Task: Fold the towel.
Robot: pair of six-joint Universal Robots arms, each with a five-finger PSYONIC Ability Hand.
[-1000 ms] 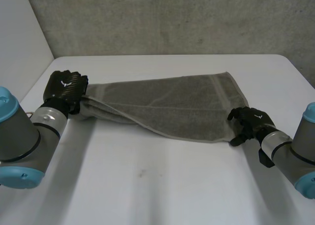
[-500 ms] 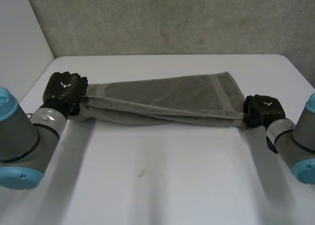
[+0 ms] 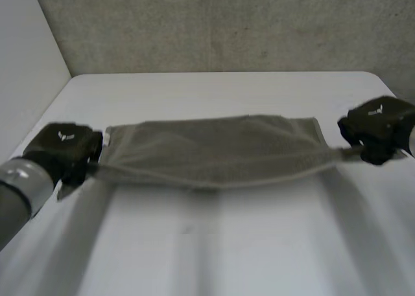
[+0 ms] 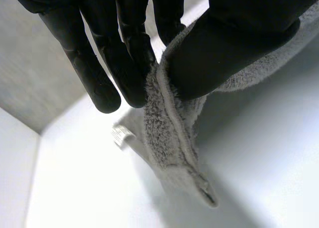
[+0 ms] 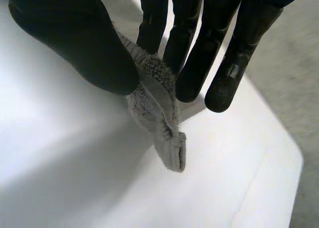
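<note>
Head view: the grey towel (image 3: 214, 150) is spread wide across the middle of the white table (image 3: 227, 244), drawn out between the two hands; the left hand (image 3: 61, 147) has one end of its near edge and the right hand (image 3: 376, 124) the other; that near edge runs from hand to hand and dips a little at the middle; the rest of the cloth lies beyond it, toward the grey wall (image 3: 214, 27); how much of it rests on the table cannot be told.

Left wrist view: the left hand (image 4: 129, 48) pinches a bunched corner of the towel (image 4: 167, 133) between its thumb (image 4: 224, 43) and nearly straight fingers (image 4: 99, 73); the hemmed tip of the cloth hangs below the pinch, above the table (image 4: 259, 153).

Right wrist view: the right hand (image 5: 194, 43) pinches the other corner of the towel (image 5: 157, 111) in the same way, thumb (image 5: 75, 43) pressed to the cloth against extended fingers (image 5: 229, 68); a short hemmed end droops past the fingertips, clear of the table (image 5: 65, 138).
</note>
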